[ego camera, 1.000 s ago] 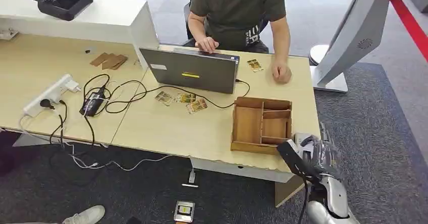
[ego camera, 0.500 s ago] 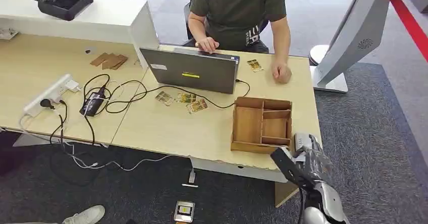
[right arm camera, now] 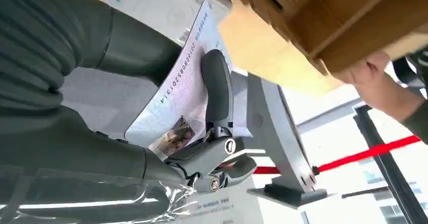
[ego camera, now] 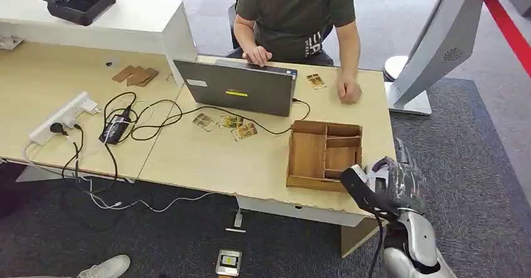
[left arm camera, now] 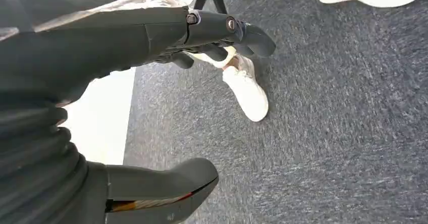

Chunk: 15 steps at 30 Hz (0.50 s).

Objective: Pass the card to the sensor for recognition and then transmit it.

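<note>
A pale printed card (right arm camera: 185,103) is gripped by the right hand (ego camera: 391,184) near the worktop's (ego camera: 206,159) right corner; the left hand (left arm camera: 151,98) is held open, with nothing in it.

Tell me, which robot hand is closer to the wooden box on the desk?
The right robot hand. It is holding a card just beside the wooden box's near right corner. The left robot hand hangs low over the grey carpet, away from the desk.

pale lilac card (right arm camera: 185,99) with black digits, brown wooden tray (ego camera: 324,155), grey laptop (ego camera: 235,87), olive shirt (ego camera: 293,9).
</note>
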Tool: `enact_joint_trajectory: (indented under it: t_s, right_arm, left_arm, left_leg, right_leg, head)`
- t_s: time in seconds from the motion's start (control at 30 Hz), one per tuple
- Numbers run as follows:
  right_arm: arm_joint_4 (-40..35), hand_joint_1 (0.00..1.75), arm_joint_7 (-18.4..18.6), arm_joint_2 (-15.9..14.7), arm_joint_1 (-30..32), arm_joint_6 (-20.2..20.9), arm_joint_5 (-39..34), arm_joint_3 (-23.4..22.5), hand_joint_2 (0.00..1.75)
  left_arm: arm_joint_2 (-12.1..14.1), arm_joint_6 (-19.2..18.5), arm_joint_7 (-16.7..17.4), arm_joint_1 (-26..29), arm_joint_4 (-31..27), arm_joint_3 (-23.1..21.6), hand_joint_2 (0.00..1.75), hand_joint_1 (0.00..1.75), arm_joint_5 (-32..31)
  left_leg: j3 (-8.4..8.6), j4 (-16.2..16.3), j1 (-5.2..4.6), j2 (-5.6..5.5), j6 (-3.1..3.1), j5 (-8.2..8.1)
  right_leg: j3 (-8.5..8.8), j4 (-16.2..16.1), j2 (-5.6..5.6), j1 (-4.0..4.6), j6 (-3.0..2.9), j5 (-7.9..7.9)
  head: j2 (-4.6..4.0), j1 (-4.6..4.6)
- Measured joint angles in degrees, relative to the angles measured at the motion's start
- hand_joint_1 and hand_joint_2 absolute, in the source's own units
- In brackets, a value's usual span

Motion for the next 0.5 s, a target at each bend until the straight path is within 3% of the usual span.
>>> enact_joint_trajectory:
  t_s: [0.27, 0.5]
  right_arm:
    - [-2.9, 1.75, -3.2, 1.0, -3.8, 4.8, 0.0, -0.4, 1.75]
    - [2.7, 1.75, -5.9, 5.9, -12.1, 9.2, -0.1, 1.3, 1.75]
  left_arm:
    - [-0.1, -0.7, 0.7, -0.8, 0.0, 0.0, 1.75, 0.0, -1.9]
    - [-0.7, -2.3, 2.0, -2.7, 0.0, -0.2, 1.75, 0.0, -4.6]
  left_leg:
    - [-0.02, 0.0, 0.0, 0.0, -0.01, 0.01]
    - [-0.02, 0.0, 0.01, 0.0, -0.03, 0.04]
  right_leg:
    - [0.0, 0.0, 0.0, 0.0, -0.01, 0.0]
    - [0.0, 0.1, 0.0, 0.01, -0.02, 0.03]
  head:
    - [0.0, -0.02]
    - [0.0, 0.0]
